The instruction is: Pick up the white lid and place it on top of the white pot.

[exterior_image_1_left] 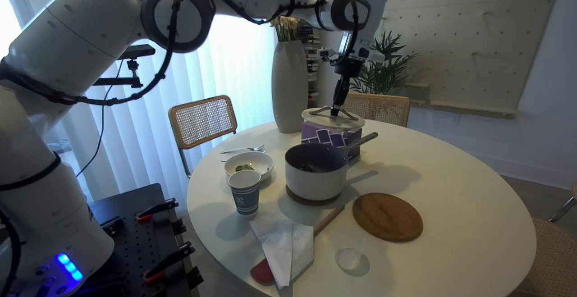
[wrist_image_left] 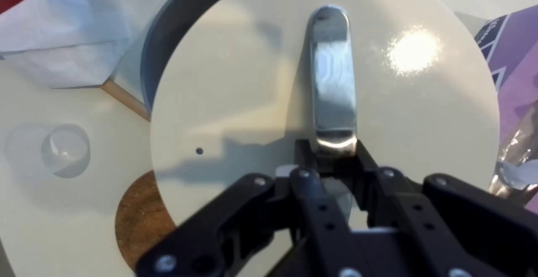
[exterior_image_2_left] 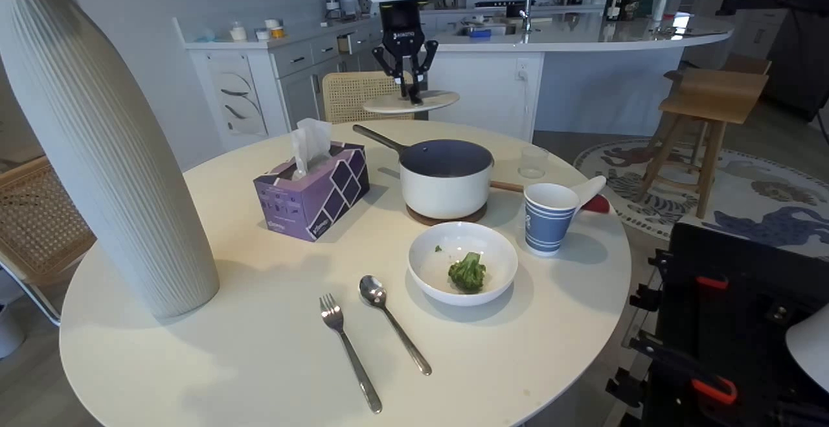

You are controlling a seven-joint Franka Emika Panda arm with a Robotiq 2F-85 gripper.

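The gripper (wrist_image_left: 335, 153) is closed on the metal handle (wrist_image_left: 335, 83) of the lid (wrist_image_left: 235, 79). Its jaws stand only as far apart as that strap is wide, with a black finger (wrist_image_left: 303, 153) along each side; in an exterior view the grip falls near the strap's middle. A small dark hole (wrist_image_left: 199, 151) shows in the lid, to one side of the handle. The lid hangs in the air, clear of the table (exterior_image_1_left: 478, 207) and close to level, and in an exterior view hides the top of the tissue box (exterior_image_1_left: 324, 135). In the wrist view part of the pot (exterior_image_2_left: 447, 192) shows past the lid's edge. Both exterior views show the pot standing uncovered on a brown mat (exterior_image_1_left: 314, 201), dark inside, with the lid apart from it. Near it on the table lie a brown board (exterior_image_1_left: 387, 217) and a bowl (exterior_image_2_left: 426, 264) holding broccoli (exterior_image_2_left: 467, 273), with a cup (exterior_image_2_left: 547, 219) just beside the bowl.
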